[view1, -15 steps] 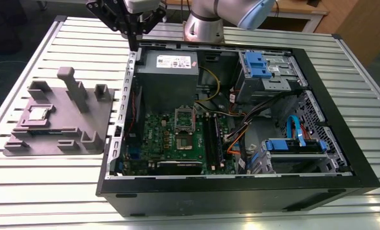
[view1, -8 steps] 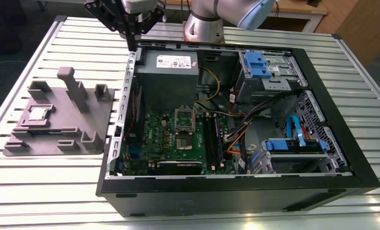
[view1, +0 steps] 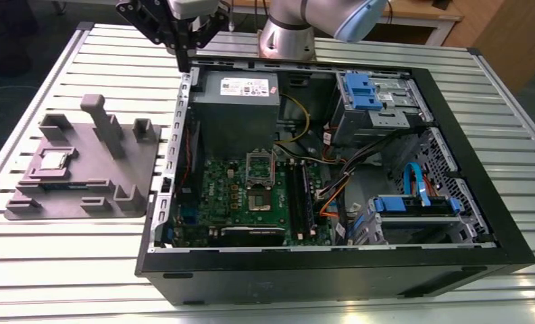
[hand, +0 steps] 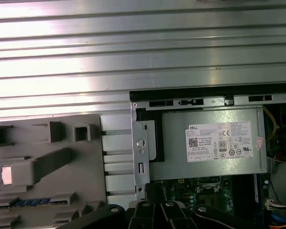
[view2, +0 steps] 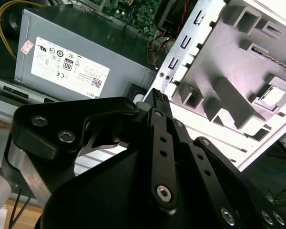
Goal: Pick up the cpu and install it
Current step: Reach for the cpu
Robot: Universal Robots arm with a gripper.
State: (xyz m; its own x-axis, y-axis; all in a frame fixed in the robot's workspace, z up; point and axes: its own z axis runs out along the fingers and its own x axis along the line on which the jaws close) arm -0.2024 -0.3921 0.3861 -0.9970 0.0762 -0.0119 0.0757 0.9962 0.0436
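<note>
The cpu is a small silvery square chip lying flat in a pocket of the grey fixture block, at the exterior view's left on the table. The cpu shows bright in both wrist views, on the same block. My gripper hangs high over the far left corner of the open computer case, well away from the chip. Its black fingers are shut together with nothing between them. The open socket frame sits on the green motherboard inside the case.
A grey power supply lies just under the gripper inside the case. Memory sticks, cables and blue drive brackets crowd the case's right half. The fixture has tall grey posts. The ribbed metal table surrounds everything.
</note>
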